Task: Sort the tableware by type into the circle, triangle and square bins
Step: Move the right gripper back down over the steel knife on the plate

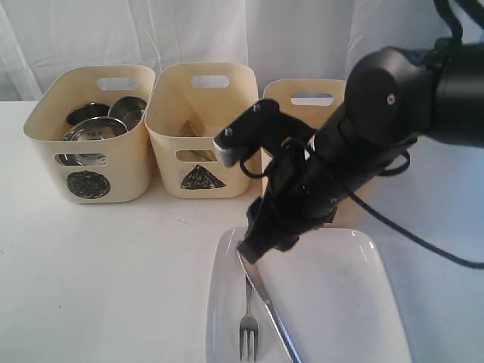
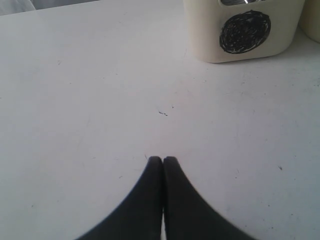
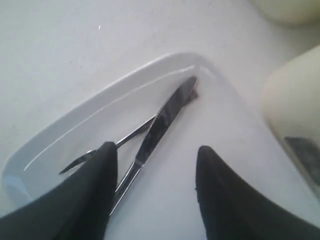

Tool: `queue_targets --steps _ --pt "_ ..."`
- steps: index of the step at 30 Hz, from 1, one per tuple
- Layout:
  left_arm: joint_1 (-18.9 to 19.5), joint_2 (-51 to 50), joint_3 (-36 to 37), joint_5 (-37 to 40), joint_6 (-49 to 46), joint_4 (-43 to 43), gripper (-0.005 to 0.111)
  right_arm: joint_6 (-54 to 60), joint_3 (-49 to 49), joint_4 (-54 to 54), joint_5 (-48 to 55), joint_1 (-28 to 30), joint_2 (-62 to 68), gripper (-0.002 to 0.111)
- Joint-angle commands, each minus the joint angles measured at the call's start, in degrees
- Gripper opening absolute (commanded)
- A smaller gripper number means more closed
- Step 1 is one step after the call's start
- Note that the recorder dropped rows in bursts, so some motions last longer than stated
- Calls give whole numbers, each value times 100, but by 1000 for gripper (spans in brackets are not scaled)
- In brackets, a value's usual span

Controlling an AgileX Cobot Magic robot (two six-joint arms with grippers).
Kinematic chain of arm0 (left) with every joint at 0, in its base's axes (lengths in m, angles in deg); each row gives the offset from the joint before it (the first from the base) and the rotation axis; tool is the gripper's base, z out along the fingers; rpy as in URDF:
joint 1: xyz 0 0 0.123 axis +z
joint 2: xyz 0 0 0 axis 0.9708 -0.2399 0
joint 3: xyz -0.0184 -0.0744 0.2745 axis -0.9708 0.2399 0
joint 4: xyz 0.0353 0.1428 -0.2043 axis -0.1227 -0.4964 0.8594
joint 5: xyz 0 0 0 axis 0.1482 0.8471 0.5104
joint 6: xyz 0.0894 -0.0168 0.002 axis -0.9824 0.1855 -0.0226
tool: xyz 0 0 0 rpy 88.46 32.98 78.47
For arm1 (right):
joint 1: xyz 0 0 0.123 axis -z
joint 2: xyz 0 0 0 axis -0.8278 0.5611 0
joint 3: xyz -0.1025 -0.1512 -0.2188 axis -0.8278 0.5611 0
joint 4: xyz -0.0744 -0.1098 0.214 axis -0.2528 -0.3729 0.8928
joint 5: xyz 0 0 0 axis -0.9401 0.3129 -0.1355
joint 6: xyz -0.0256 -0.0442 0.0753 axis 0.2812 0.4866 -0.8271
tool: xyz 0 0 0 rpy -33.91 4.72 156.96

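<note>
**Right gripper poised over the knife on the plate**

The right gripper hangs low over the far-left corner of the large white plate, its 2 fingers spread with nothing pinched between them. The steel knife lies flat on the plate. In the right wrist view its handle runs close beside 1 finger rather than midway between the 2. The steel fork lies just beside the knife, and the fork's handle crosses under the knife's blade.

The left gripper has its fingers pressed together, empty, over bare table in front of the circle bin. That bin already holds steel bowls. The triangle bin stands in the middle and the square bin is partly hidden behind the right arm.

Likely step: picking up the knife. Risks from here:

- The off-centre handle may be shoved sideways by 1 finger before the other reaches it
- The fork may be caught or dragged along, since it lies against the knife
- A thin, flat blade on a slick plate may slip out of the pinch
- Fingertips pressing down could scrape or tip the plate at its edge
</note>
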Motion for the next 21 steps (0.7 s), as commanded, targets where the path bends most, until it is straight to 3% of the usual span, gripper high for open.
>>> queue_targets --steps 1,11,21 --pt "-24 20 24 -7 1 36 0 -105 529 349 -254 10 -14 46" --pt "-24 20 24 -7 1 36 0 -286 1222 714 -892 -3 20 46" --pt "-24 20 24 -7 1 36 0 -261 1290 1144 -1158 -28 978 46"
